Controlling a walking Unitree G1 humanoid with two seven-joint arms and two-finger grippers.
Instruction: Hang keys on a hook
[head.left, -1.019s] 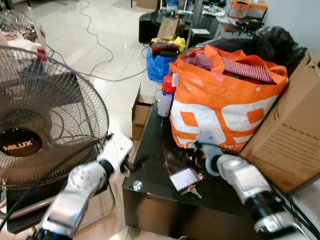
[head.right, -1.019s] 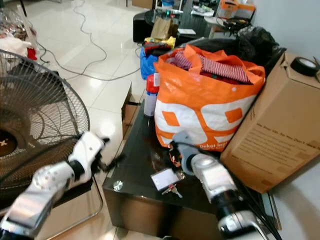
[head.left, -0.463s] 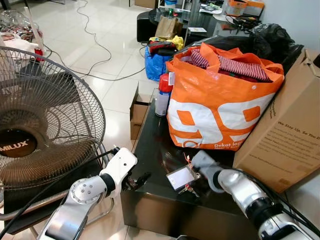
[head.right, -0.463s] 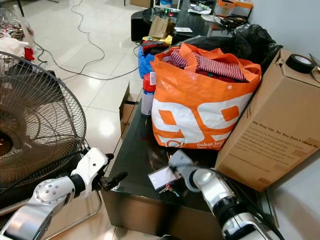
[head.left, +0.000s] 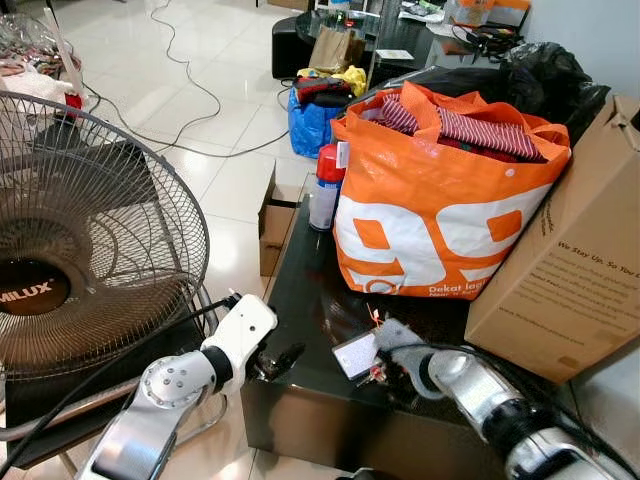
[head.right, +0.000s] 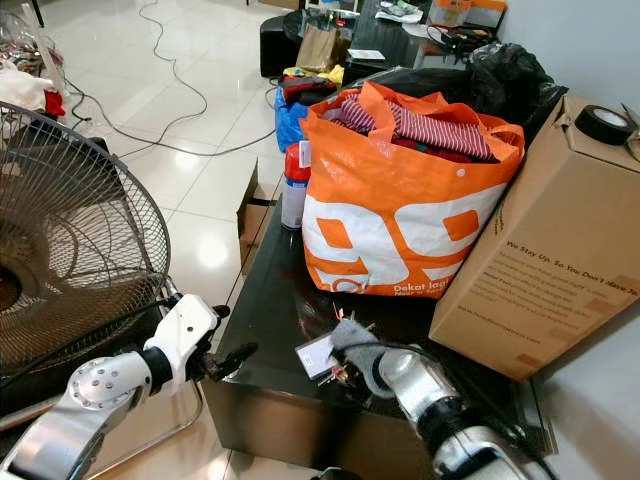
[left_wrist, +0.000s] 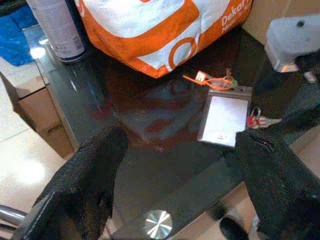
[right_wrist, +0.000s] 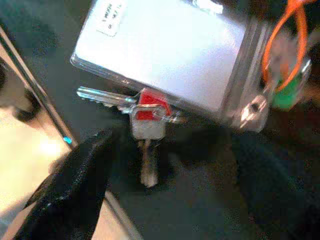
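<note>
While right end effector (right_wrist: 165, 165) straddles keys (right_wrist: 142, 117) open-fingered, empty, left end effector (left_wrist: 175, 185) hovers spread at table (head.left: 300, 290) edge.

Keys (right_wrist: 145, 120) (red-capped) beside a card holder (right_wrist: 165, 55), between spread gripper (right_wrist: 165, 180) fingers.

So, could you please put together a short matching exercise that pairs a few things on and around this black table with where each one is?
Things:
1. keys
2. orange bag
3. spray can
4. cardboard box

Places:
A. on the robot's right of the bag
B. middle of the black table
C. near the front edge, by the card holder
D. on the bag's left

Pairs: 1-C, 2-B, 3-D, 4-A
</note>
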